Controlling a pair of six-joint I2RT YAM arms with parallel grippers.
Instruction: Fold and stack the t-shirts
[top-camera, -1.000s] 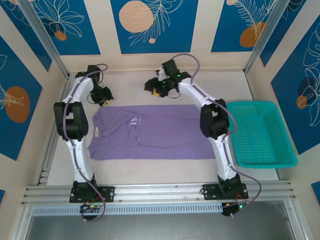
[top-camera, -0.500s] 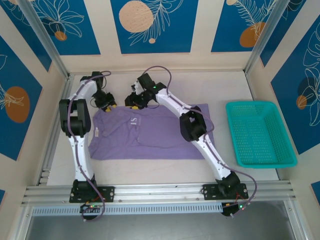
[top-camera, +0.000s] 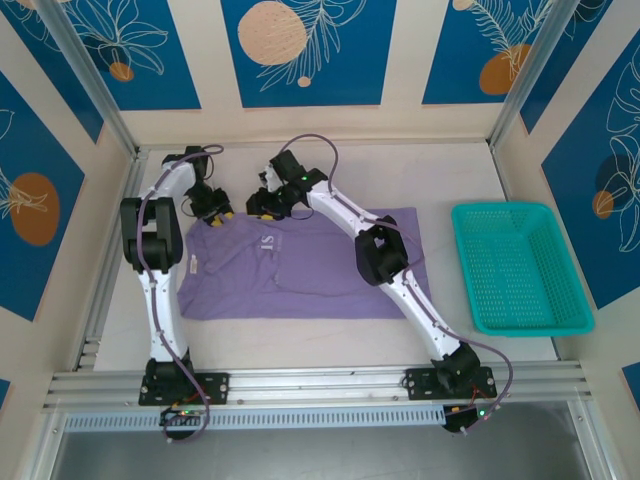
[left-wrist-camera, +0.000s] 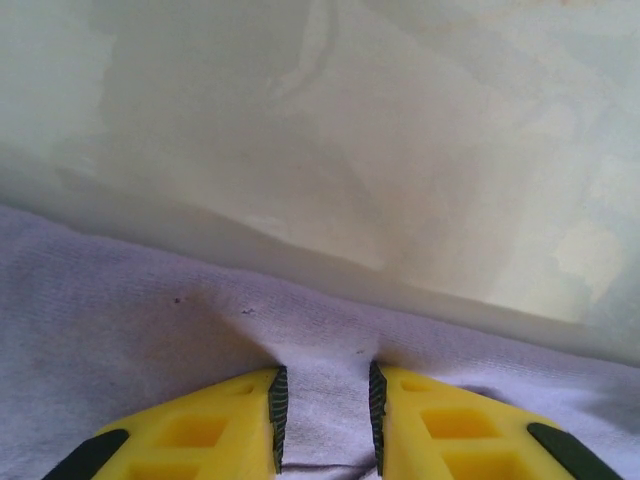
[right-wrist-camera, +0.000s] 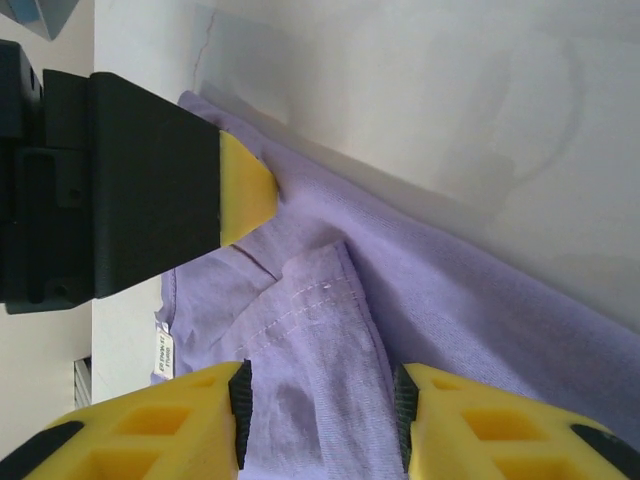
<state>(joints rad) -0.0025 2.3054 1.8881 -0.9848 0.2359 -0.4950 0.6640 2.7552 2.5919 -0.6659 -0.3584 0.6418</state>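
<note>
A lavender t-shirt (top-camera: 300, 275) lies spread flat on the table, with white lettering (top-camera: 266, 241) near its far left part. My left gripper (top-camera: 218, 213) sits at the shirt's far left edge. In the left wrist view the left gripper (left-wrist-camera: 323, 385) is part open, its pads apart over the purple t-shirt (left-wrist-camera: 150, 310) cloth. My right gripper (top-camera: 262, 205) is just to the right on the same far edge. In the right wrist view the right gripper (right-wrist-camera: 320, 385) has its pads apart on either side of a folded, stitched hem of the t-shirt (right-wrist-camera: 480, 310). The left gripper's yellow finger (right-wrist-camera: 245, 190) shows close by.
A teal mesh basket (top-camera: 516, 208) stands at the right side of the table, apart from the shirt. A white neck label (right-wrist-camera: 165, 350) shows at the shirt's left end. Bare table lies behind the grippers up to the back wall, and in front of the shirt.
The right arm swung left from the far middle of the table to the shirt's far edge beside the left gripper, and its jaws narrowed onto cloth. The left gripper lowered close to the table.
</note>
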